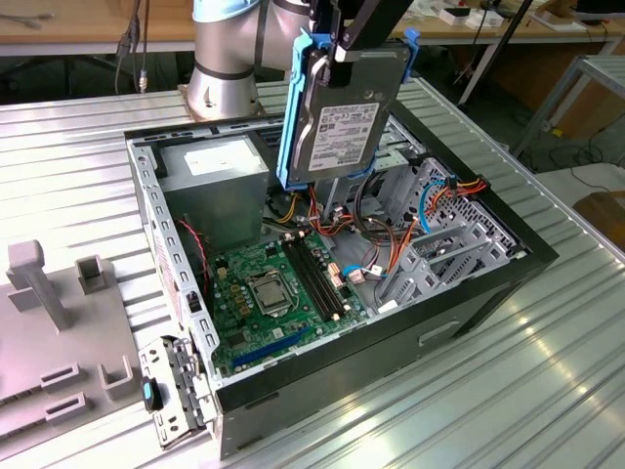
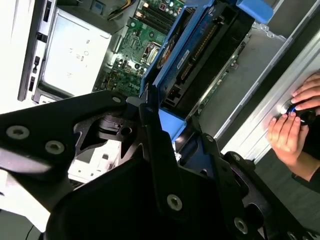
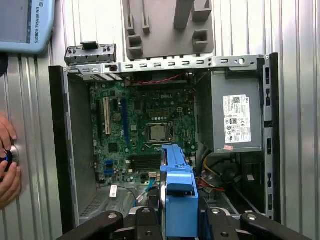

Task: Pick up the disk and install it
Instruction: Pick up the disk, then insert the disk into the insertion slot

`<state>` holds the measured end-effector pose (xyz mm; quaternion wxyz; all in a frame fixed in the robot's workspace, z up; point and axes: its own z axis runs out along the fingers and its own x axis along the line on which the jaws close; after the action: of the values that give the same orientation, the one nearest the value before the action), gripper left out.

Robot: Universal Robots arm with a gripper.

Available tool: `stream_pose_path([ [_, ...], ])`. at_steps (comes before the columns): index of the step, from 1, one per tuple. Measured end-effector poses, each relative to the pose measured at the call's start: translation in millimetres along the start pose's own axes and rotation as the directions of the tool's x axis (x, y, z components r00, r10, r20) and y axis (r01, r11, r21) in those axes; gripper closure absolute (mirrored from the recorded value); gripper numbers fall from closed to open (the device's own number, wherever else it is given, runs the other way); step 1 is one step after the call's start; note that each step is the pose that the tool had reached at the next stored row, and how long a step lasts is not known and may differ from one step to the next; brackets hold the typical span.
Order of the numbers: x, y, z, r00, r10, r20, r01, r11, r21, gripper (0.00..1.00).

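Ribbed metal desk (image 1: 527,391) carried open case (image 1: 469,313). Disk (image 1: 352,112) was clamped in end effector (image 1: 337,51), held above case: pickup done, install not yet.

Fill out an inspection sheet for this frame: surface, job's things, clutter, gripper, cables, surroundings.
Surface: ribbed metal table, carrying an open computer case.
Job's things: disk held upright above the case, not yet installed.
Clutter: grey fixture plate with blocks beside the case.
Gripper: gripper shut on the disk's top end.
Cables: red, orange and blue wires loose inside the case.
Surroundings: a person's hand at the table edge; workbench behind.
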<state>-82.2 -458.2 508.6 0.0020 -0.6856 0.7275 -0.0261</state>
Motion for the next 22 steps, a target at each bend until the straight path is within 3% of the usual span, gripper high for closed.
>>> stream_pose_path([
  [18, 0.6, -0.7, 0.0, 1.0, 0.0, -0.0001, 0.0, 1.0, 0.0, 0.63],
  [21, 0.1, -5.9, 0.2, 1.0, 0.0, -0.0002, 0.0, 1.0, -0.0001, 0.63],
  [22, -0.1, -10.9, 0.5, 1.0, 0.0, -0.0002, 0.0, 1.0, 0.0, 0.63],
])
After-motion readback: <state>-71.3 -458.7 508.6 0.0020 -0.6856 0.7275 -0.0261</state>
